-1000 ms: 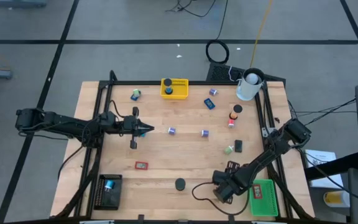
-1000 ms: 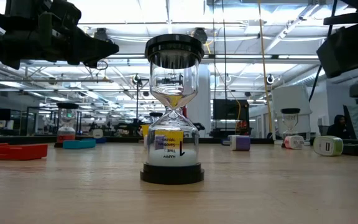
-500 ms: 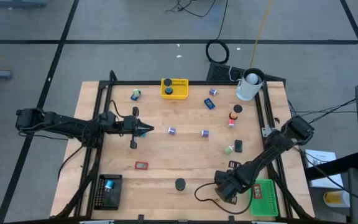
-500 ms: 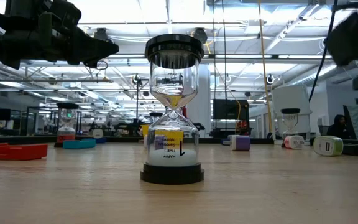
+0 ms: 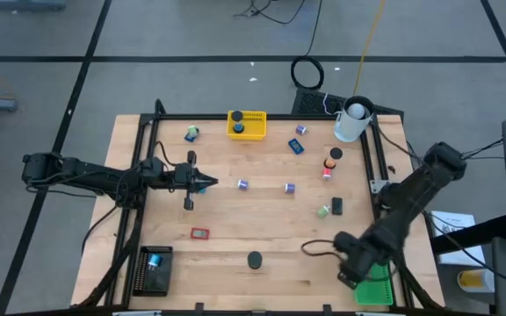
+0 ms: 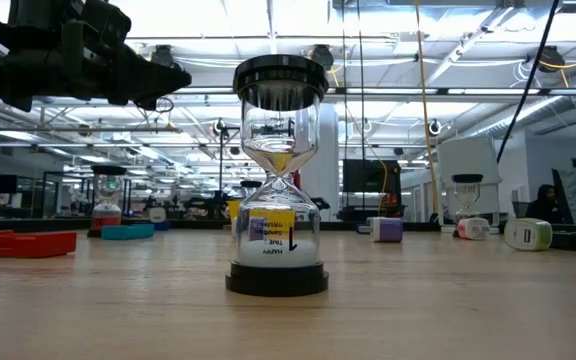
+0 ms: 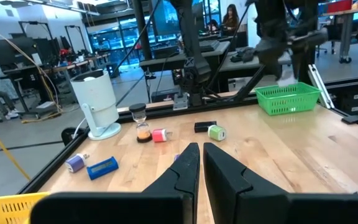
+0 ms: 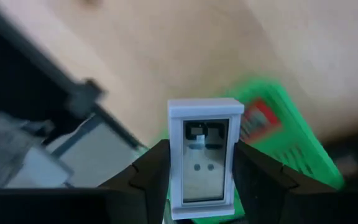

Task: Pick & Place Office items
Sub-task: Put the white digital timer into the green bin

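Observation:
My right gripper (image 5: 351, 268) hangs near the table's near right corner, at the edge of the green mesh tray (image 5: 376, 288), holding a small white block (image 8: 205, 155) with a dark window in its face. The green tray (image 8: 284, 134) shows below the block. My left gripper (image 5: 209, 183) waits shut and level over the table's left half, touching nothing. Several small office items lie scattered: a blue block (image 5: 296, 147), a purple one (image 5: 301, 130), a red one (image 5: 200, 233), and a black-capped hourglass (image 6: 280, 175) standing on its base. My right gripper pinches the white block by its two narrow sides (image 8: 174, 171) between its two fingers (image 8: 153, 174). The fingers point steeply down. The block is lifted clear of the table, above the green tray, its windowed face toward the wrist camera.
A yellow tray (image 5: 247, 124) with a black cap stands at the far edge, and a white cup (image 5: 351, 121) at the far right. A black tray (image 5: 155, 269) with a blue item sits at the near left. A black frame (image 5: 139, 189) borders the table.
My right gripper has risen and gone toward the table's right edge, from the wood beside the green tray to the tray's edge, turning as it went. Its arm has left the low view's top right. My left arm has kept still.

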`<state>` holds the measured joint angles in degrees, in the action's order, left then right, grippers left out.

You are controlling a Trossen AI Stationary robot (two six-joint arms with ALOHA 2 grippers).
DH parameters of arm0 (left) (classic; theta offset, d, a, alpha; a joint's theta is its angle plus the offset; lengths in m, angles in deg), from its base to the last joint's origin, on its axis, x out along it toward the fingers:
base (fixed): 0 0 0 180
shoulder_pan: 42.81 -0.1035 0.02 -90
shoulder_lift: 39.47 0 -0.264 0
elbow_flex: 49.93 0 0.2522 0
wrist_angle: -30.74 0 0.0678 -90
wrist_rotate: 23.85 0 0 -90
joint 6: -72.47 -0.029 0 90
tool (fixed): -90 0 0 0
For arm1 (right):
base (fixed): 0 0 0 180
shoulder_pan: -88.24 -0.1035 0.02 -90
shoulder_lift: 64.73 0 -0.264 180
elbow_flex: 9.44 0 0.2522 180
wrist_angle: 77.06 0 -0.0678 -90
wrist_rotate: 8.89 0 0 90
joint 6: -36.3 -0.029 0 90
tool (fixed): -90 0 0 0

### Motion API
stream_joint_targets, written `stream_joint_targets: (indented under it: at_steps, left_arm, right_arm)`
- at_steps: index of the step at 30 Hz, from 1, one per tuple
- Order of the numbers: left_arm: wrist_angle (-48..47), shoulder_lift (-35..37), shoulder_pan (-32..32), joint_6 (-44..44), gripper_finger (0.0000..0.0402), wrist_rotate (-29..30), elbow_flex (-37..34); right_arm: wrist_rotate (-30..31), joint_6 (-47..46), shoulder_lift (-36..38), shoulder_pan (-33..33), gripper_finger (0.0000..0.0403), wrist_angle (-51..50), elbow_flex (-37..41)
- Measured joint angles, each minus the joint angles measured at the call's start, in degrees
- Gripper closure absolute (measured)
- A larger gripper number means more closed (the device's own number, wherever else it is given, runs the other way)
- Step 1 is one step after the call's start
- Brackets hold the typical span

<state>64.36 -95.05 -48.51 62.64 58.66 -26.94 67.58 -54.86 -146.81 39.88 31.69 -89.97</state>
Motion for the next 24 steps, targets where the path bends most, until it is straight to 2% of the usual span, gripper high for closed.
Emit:
stream_joint_targets:
  at_steps: [5,7,10,14,19,24]
  left_arm:
    - [-0.1,0.0,0.0,0.0,0.0371,0.0,0.0]
    - [-0.1,0.0,0.0,0.0,0.0371,0.0,0.0]
    - [-0.1,0.0,0.0,0.3,0.0371,0.0,0.0]
    - [-0.1,0.0,0.0,0.3,0.0371,0.0,0.0]
    - [-0.2,0.0,0.0,0.4,0.0371,0.0,0.0]
    - [-0.4,0.0,0.0,0.3,0.0371,0.0,0.0]
  right_arm:
    - [0.2,-18.3,0.9,-7.3,0.026,-3.6,2.7]
    - [0.3,-24.4,0.8,-9.2,0.0256,-0.2,5.7]
    - [0.7,-30.6,0.8,-10.8,0.0247,10.1,12.0]
    - [0.5,-32.1,1.0,-11.1,0.0247,22.3,20.1]
    - [-1.5,-29.5,1.0,-10.2,0.0246,24.3,22.5]
    - [-1.3,-28.2,1.9,-10.1,0.0216,24.4,22.5]
